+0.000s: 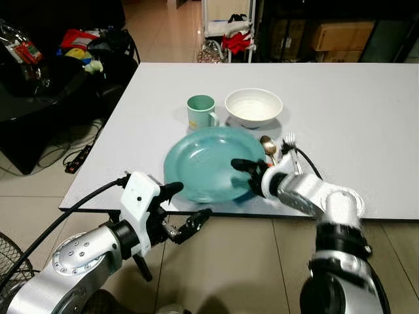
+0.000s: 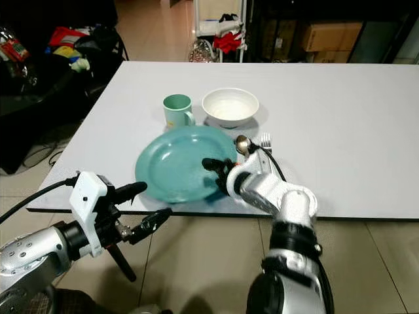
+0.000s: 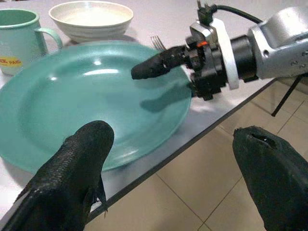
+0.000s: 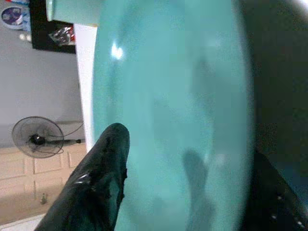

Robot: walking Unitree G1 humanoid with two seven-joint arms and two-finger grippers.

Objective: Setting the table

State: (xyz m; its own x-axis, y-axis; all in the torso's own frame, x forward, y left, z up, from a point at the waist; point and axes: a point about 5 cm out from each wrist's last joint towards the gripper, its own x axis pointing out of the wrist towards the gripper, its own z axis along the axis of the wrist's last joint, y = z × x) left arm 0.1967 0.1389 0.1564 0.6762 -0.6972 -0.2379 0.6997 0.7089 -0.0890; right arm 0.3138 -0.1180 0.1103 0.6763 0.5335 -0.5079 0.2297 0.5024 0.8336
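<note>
White worktop carries a teal plate at its near edge, flat, rim just short of the edge. Behind the plate stand a teal mug, upright, handle toward the robot's right, and a white bowl, upright, just beside the mug on the right. Mug and bowl sit near the plate's far rim; whether they touch it cannot be told.

A spoon and a fork lie side by side just right of the plate. Long axes of both run roughly near-to-far across the worktop; spoon bowl and fork tines point away from the robot, handles toward it and hidden under the right arm.

Right tool is at the plate's near-right rim. One black finger lies over the plate's upper face, pointing toward the robot's left; the other is below, at the rim. Tool grasping the plate rim, as far as the left wrist view shows.

Left tool is above worktop height, at the near edge, fingers spread apart, released, holding nothing. It points toward the plate.

Floor is beige tile. A fan stands on it.
</note>
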